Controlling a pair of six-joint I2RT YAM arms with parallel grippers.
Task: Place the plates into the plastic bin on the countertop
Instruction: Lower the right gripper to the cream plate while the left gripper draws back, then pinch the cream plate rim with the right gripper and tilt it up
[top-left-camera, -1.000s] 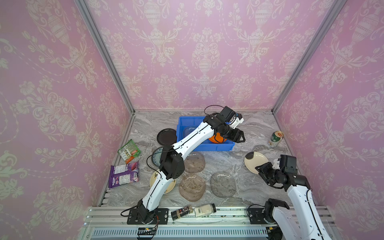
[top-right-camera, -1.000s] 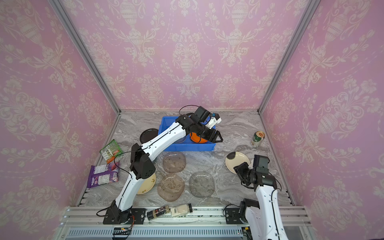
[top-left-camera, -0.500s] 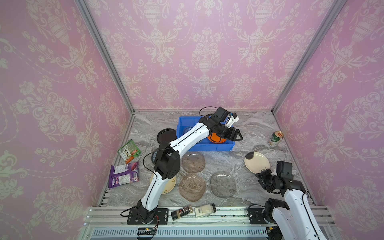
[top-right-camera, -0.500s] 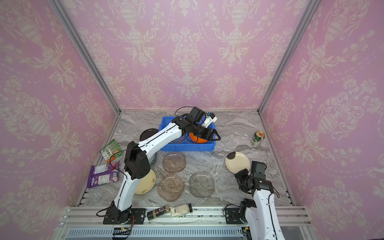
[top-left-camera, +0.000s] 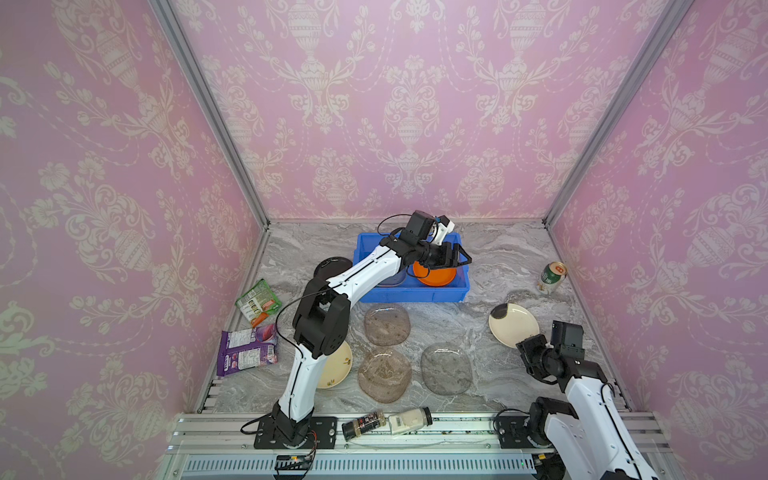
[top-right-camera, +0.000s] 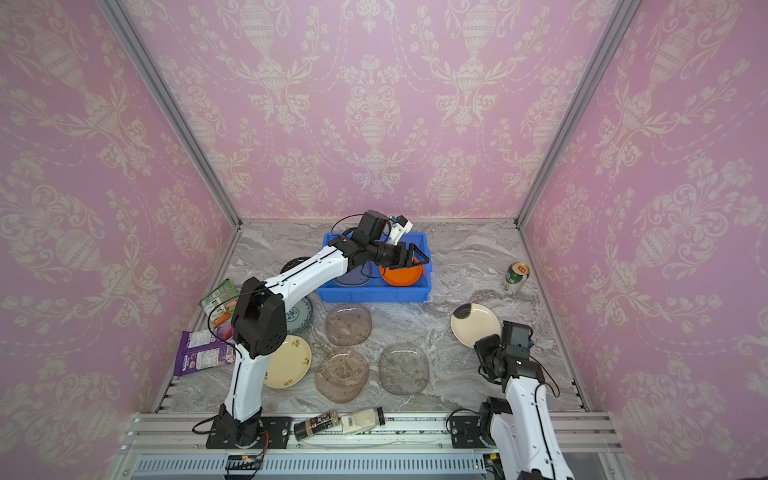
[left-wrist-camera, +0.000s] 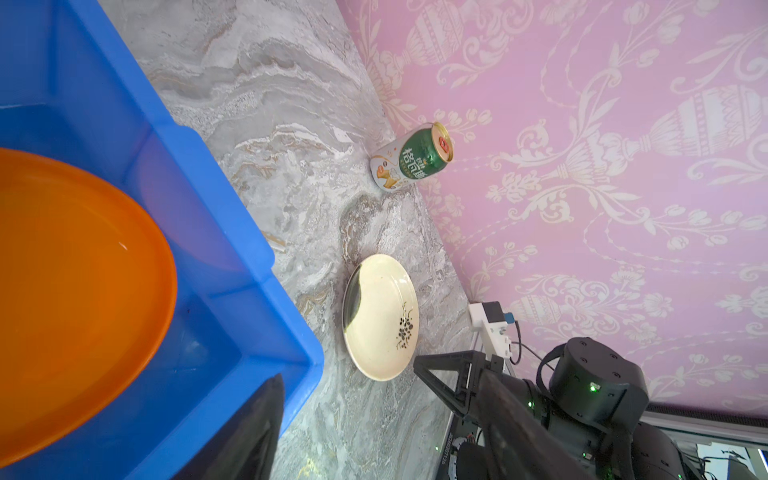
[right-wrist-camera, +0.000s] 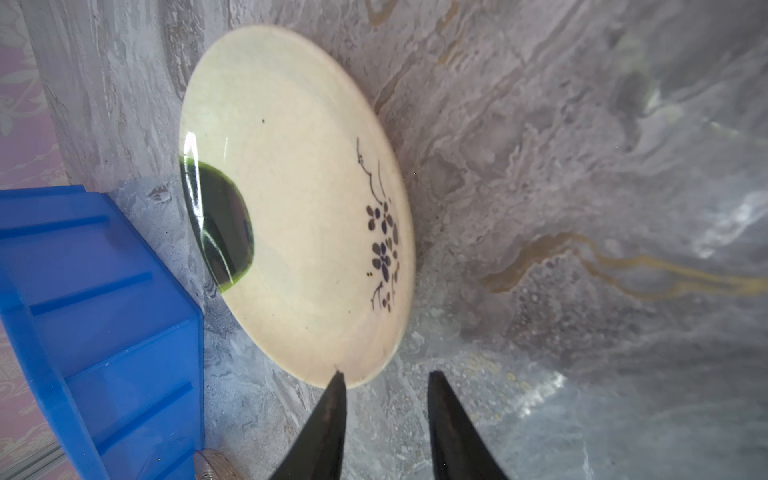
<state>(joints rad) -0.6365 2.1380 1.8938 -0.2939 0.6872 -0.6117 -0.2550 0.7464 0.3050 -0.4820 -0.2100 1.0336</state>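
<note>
In the plastic bin (top-left-camera: 409, 296) by the surface's far edge, long axis along that edge: orange plate (top-left-camera: 436, 276) flat in the right half, translucent plate (top-right-camera: 353, 278) in the left; left pincer (top-left-camera: 462, 258) over the right end, jaws apart, empty. On the marbled surface (top-left-camera: 498, 257), pink-papered walls around: square translucent plates (top-left-camera: 387, 324) mid-surface, black plate (top-left-camera: 330, 266) left of the bin, cream plate (top-left-camera: 514, 324) face-up toward the right edge, can (top-left-camera: 552, 277) beyond it. Right pincer (right-wrist-camera: 384, 374) at that cream plate's near rim, jaws narrowly apart, nothing clamped.
</note>
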